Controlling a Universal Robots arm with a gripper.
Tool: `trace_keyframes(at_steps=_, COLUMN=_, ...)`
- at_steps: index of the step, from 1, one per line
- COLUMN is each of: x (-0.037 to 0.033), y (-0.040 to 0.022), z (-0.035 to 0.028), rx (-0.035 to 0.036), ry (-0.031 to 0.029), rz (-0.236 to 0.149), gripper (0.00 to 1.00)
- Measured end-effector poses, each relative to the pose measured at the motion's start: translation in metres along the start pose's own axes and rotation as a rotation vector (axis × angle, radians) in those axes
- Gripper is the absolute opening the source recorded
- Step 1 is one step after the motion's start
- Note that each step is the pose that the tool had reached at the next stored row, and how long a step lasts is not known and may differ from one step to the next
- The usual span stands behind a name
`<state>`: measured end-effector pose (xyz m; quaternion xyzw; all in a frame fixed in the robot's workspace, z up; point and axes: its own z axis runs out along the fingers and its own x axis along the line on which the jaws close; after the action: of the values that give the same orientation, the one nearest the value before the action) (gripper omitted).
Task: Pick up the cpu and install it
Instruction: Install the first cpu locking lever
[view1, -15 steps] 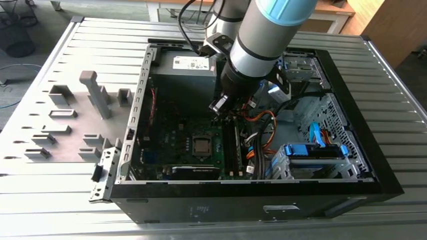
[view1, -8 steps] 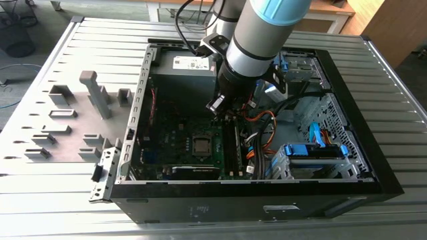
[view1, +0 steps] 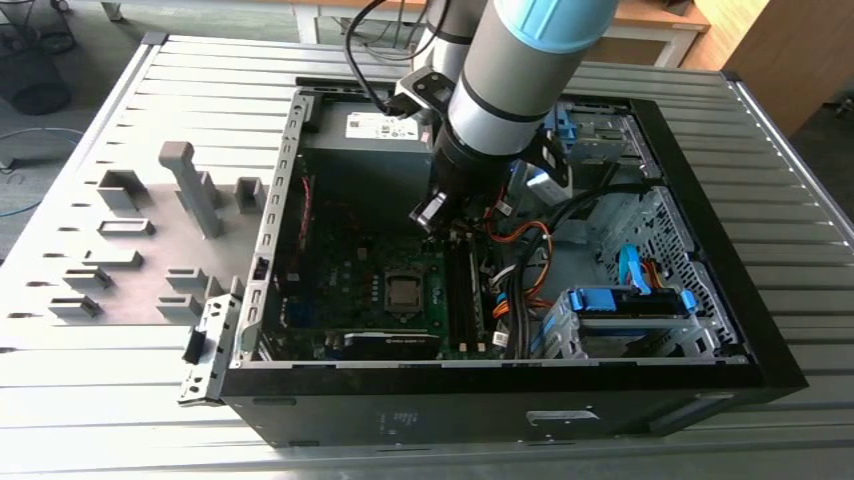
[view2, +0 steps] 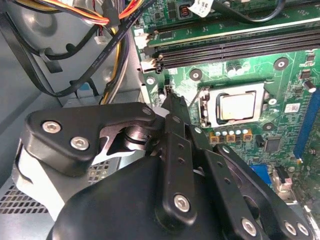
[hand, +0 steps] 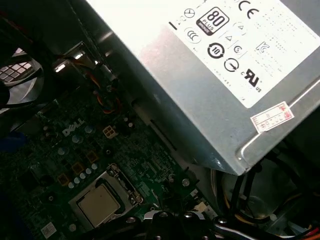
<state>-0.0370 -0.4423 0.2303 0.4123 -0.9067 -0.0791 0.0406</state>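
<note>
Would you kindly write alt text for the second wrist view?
The black gripper, empty, hangs above a green motherboard, close beside the cpu already seated in its socket. Memory slots run past the socket; bundled cables hang nearby.

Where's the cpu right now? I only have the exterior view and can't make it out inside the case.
Observer: In the socket. Both wrist views show the cpu lying flat inside the socket frame on the motherboard.
Operator: Is the gripper on it?
Observer: No. In the second wrist view the gripper is apart from the cpu, over the board beside the socket frame.
</note>
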Motion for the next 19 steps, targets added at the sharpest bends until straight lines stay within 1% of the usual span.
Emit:
trace_keyframes(at_steps=7, x=0.0028, y=-0.0011, z=-0.0001, rx=0.0006, ry=0.0039, rz=-0.024, gripper=0.11)
trace_keyframes(at_steps=10, x=0.0034, y=-0.0011, z=-0.0003, rx=0.0016, ry=0.0068, rz=-0.032, gripper=0.11)
trace_keyframes(at_steps=12, x=0.0036, y=-0.0008, z=-0.0002, rx=0.0019, ry=0.0071, rz=-0.033, gripper=0.11)
trace_keyframes(at_steps=16, x=0.0050, y=-0.0002, z=-0.0001, rx=0.0082, ry=0.0146, rz=-0.033, gripper=0.11)
trace_keyframes(at_steps=19, x=0.0078, y=-0.0009, z=-0.0001, rx=0.0100, ry=0.0167, rz=-0.033, gripper=0.11)
